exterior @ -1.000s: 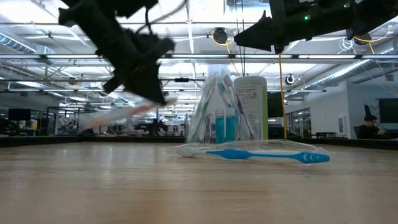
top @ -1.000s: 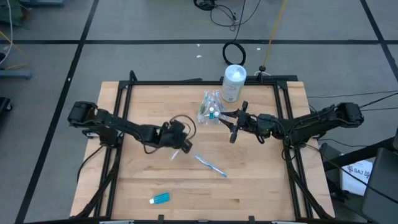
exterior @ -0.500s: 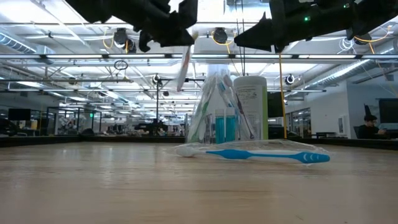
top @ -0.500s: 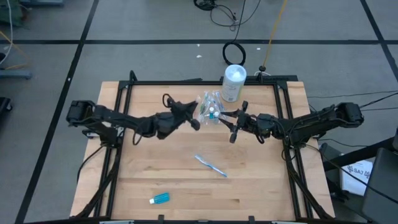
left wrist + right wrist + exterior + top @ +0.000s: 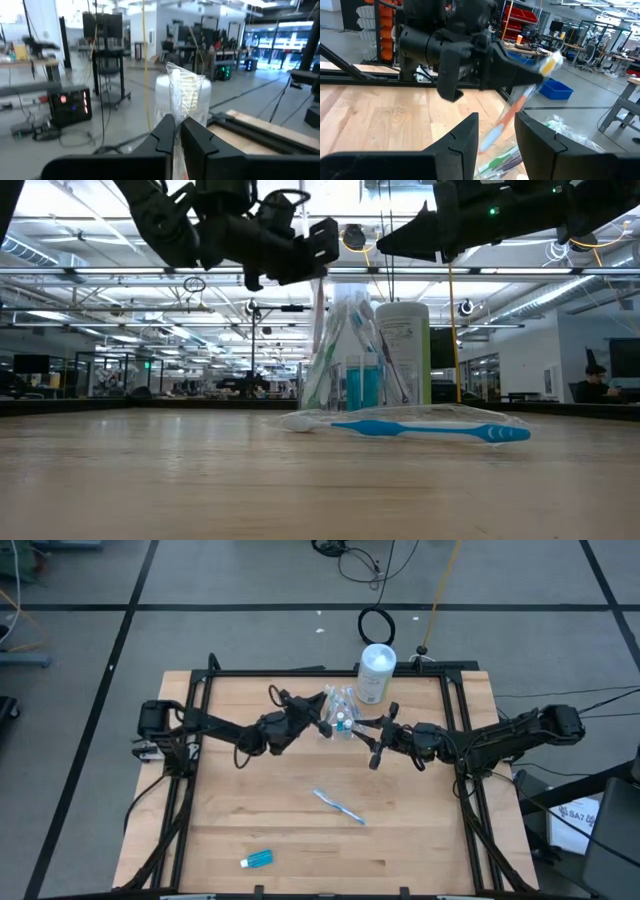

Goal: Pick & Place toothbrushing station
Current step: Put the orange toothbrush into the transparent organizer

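- The clear plastic bag [image 5: 338, 712] stands near the back of the table [image 5: 250, 810], just in front of the white canister [image 5: 375, 673]. It already has brushes and blue tubes inside.
- My left gripper [image 5: 322, 723] is up over the bag's left side. Its fingers are pressed together on an orange toothbrush [image 5: 515, 111], which hangs tilted over the bag's mouth.
- My right gripper [image 5: 378, 740] is at the bag's right side. Its fingers [image 5: 457, 137] are spread part way, and they hold nothing.
- A blue toothbrush [image 5: 338, 806] lies flat in the middle of the table, well apart from the bag. A small blue toothpaste tube [image 5: 257, 859] lies near the front edge.
- To do this step well, I think I should get the brush tip right over the opening, point it down, and lower it slowly.
- I should let go only when the tip is inside. The bag is thin and crinkly, so a bump could tip it over.
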`<state>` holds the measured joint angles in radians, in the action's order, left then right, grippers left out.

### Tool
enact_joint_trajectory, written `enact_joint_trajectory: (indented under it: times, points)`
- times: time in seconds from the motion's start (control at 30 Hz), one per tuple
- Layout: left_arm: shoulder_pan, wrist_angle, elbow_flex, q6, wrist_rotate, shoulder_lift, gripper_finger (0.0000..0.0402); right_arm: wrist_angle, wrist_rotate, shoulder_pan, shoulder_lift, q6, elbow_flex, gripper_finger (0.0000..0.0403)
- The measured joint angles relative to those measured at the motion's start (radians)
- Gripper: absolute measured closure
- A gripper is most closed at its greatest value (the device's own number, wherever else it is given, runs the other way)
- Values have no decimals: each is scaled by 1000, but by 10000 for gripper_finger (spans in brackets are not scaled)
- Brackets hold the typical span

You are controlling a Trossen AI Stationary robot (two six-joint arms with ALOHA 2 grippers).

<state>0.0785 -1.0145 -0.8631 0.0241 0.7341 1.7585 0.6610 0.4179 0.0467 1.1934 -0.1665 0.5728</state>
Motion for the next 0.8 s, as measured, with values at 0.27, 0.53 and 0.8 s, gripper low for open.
enact_joint_trajectory:
  times: [0.27, 0.53, 0.8]
  points:
    - [1, 10, 0, 61, 0, 8, 382, 0, 0, 0, 0, -7, 0, 284]
    - [7, -74, 0, 69, 0, 116, 384, 0, 0, 0, 0, -7, 0, 284]
    - [-1, -97, 0, 69, 2, 156, 377, 0, 0, 0, 0, -11, 0, 284]
